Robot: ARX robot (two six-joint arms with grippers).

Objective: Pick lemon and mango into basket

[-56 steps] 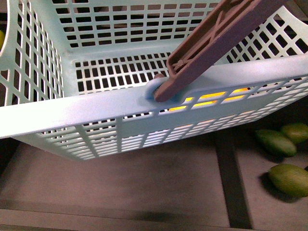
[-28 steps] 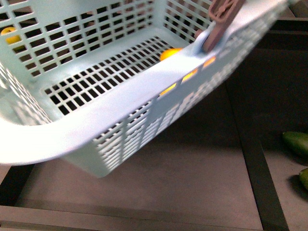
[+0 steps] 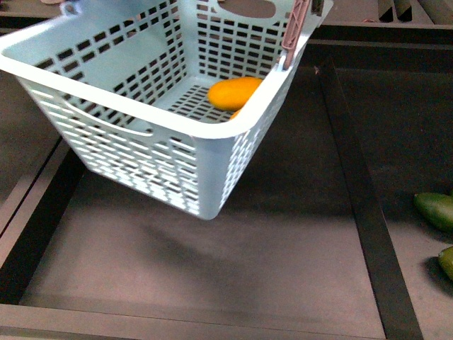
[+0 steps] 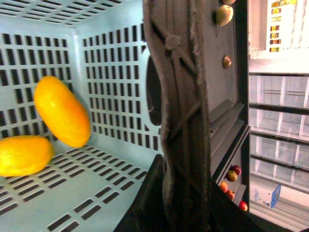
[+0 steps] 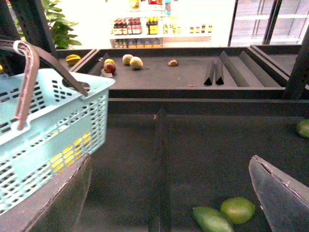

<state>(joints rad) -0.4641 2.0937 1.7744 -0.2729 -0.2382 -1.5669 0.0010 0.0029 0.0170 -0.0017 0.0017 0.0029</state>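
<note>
Both fruits look loaded, so picking seems done; the step in hand looks like carrying the basket (image 3: 141,134), w/ setting it down probably next.

Front view: basket fills the upper left of frame, tilted, its near corner hanging above the dark tray floor (image 3: 212,269), apparently not resting on it. One orange fruit shows inside near upper centre; in the left wrist view two lie on the slotted floor at left of frame: the longer orange mango (image 4: 62,117) leaning at the wall, the yellower lemon (image 4: 21,155) just beside and below it, touching or nearly so.

Left gripper (image 4: 186,212): seen only as dark bodywork at the bottom of its wrist view, clamped round the brown handle (image 4: 183,111), which runs straight up the frame.

Right gripper (image 5: 169,193): fingers spread wide apart at the lower corners of its view, holding nothing, over a tray w/ green fruits (image 5: 224,215) at bottom right.

Next move calls for: level the basket before lowering, since the tilt lets the fruit roll; keep the grip on the handle till the base sits flat.
</note>
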